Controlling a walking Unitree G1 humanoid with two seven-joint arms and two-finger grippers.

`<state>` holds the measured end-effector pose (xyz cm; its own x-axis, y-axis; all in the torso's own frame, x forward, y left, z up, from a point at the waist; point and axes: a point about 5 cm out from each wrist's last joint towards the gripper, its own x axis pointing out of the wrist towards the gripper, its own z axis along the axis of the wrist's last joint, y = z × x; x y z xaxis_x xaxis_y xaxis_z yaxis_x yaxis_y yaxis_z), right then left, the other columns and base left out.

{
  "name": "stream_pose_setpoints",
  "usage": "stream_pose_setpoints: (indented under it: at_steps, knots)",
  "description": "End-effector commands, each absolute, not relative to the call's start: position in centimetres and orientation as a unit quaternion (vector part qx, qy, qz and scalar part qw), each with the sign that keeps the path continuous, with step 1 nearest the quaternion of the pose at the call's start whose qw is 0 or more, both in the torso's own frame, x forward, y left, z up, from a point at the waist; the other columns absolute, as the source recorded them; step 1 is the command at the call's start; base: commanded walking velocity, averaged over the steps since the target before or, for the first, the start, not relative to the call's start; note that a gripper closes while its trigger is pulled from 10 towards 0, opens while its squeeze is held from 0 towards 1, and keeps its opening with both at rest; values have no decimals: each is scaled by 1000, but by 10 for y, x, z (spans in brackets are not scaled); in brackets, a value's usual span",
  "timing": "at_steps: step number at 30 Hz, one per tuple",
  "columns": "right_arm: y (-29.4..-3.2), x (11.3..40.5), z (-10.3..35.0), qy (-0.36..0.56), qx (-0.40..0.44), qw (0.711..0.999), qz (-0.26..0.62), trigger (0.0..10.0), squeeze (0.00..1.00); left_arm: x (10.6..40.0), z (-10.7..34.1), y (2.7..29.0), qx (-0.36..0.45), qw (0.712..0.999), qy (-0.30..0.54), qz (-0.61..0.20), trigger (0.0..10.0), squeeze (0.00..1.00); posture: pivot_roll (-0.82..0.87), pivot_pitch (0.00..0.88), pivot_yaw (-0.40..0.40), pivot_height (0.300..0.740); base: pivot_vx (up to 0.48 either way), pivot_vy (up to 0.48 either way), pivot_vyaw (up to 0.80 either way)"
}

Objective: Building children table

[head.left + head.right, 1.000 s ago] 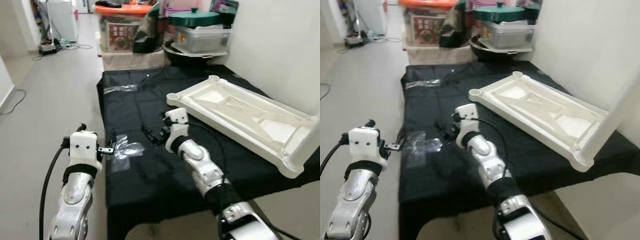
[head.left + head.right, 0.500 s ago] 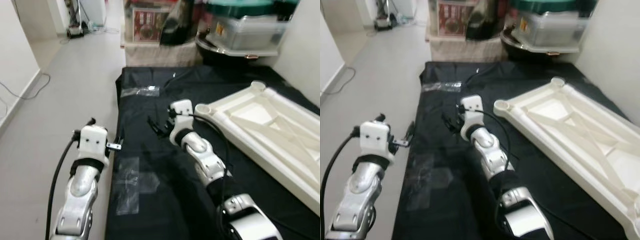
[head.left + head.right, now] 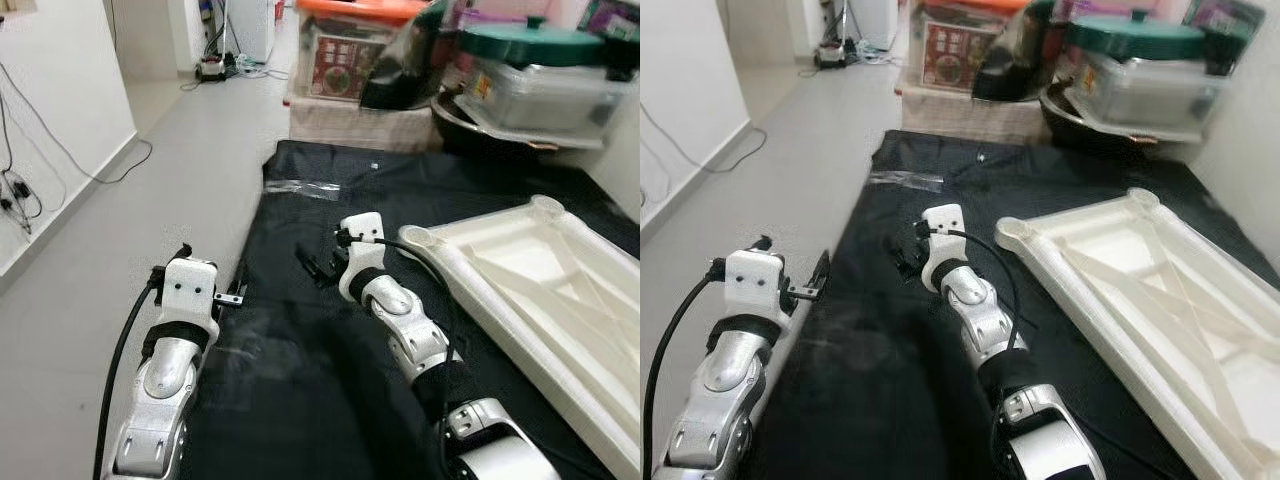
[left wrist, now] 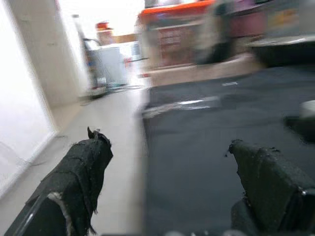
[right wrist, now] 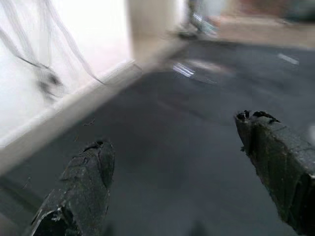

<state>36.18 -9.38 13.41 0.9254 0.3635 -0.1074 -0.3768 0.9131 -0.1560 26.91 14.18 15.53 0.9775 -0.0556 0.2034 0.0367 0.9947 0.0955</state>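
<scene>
low surface under black cloth (image 3: pixel 300 390). on cloth: white upturned tabletop (image 3: pixel 540 290) at robot's right; clear plastic strip (image 3: pixel 305 187) near far left edge; small white speck (image 3: pixel 374 166) further back. grey floor (image 3: pixel 130 230) alongside.

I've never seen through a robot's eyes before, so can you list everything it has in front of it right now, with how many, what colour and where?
Cloth: one, black, spread over a low surface under the arms.
Table top: one, white plastic, lying upside down on the cloth's right side, ribs showing.
Clear plastic bag: one, see-through, near the cloth's far left edge.
Storage box: one, clear with orange lid, beyond the cloth.
Lidded tub: one, clear with dark green lid, far right.
Cables: several, dark, along the white wall at left.
Floor: grey, left of the cloth.
Left gripper: one, black fingers apart, at the cloth's left edge.
Right gripper: one, black fingers apart, over the middle of the cloth.
</scene>
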Motion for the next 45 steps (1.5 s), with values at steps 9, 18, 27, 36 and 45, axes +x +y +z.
stream_pose_setpoints:
  at_steps: [9, 18, 27, 36, 45]
  knots:
    - [-125, 373, 129, 94, -108, 984, 110, 10000, 0, 266, 153, 148, 40, 994, -101, -7, 10000, 0, 36, 0, -75, 740, 0, 0, 0]
    - [-138, 374, 118, 143, -170, 965, 138, 10000, 0, 264, 150, 152, 40, 995, -97, -4, 10000, 0, 30, 0, -71, 740, 0, 0, 0]
    - [-160, 372, 101, 230, -174, 942, 169, 10000, 0, 264, 149, 159, 48, 994, -95, 0, 10000, 0, 31, 0, -74, 740, 0, 0, 0]
    - [-171, 385, 126, 186, -150, 961, 142, 10000, 0, 262, 147, 160, 43, 994, -96, 5, 10000, 0, 25, 0, -70, 740, 0, 0, 0]
    - [-160, 390, 148, 115, -115, 974, 159, 10000, 0, 263, 149, 159, 40, 994, -101, -1, 10000, 0, 19, 0, -64, 740, 0, 0, 0]
